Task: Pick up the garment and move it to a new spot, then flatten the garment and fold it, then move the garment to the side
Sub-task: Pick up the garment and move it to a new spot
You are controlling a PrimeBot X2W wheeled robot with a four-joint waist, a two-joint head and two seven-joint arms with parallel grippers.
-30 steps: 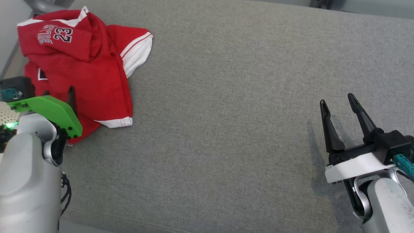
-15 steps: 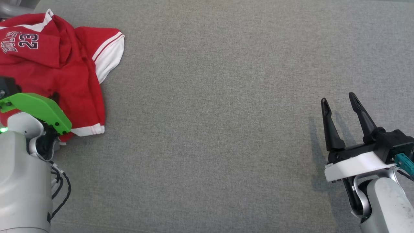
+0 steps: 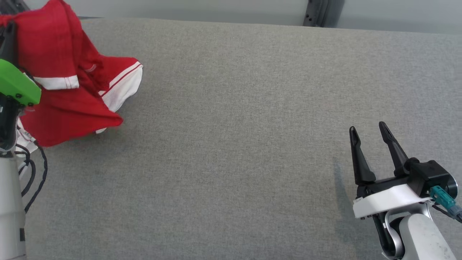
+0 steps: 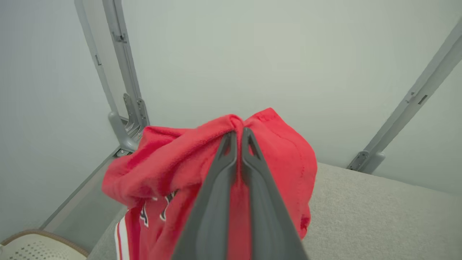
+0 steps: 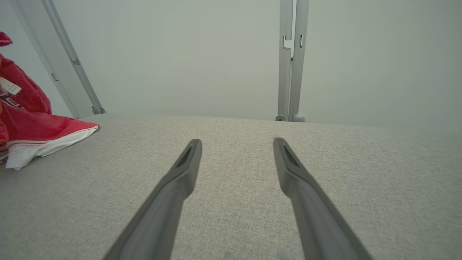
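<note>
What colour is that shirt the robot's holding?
The shirt is red with white sleeve bands; the head view shows it best.

Red, white-trimmed garment (image 3: 68,108) hangs bunched; lower edge seemingly touching surface.

The head camera looks steeply down on the grey cushion (image 3: 231,144) from above. The left wrist camera faces the pale wall (image 4: 252,54), very near the red shirt (image 4: 281,155) held by the left gripper (image 4: 239,132). The right wrist camera looks low across the cushion toward that wall. All three share cushion and shirt.
</note>
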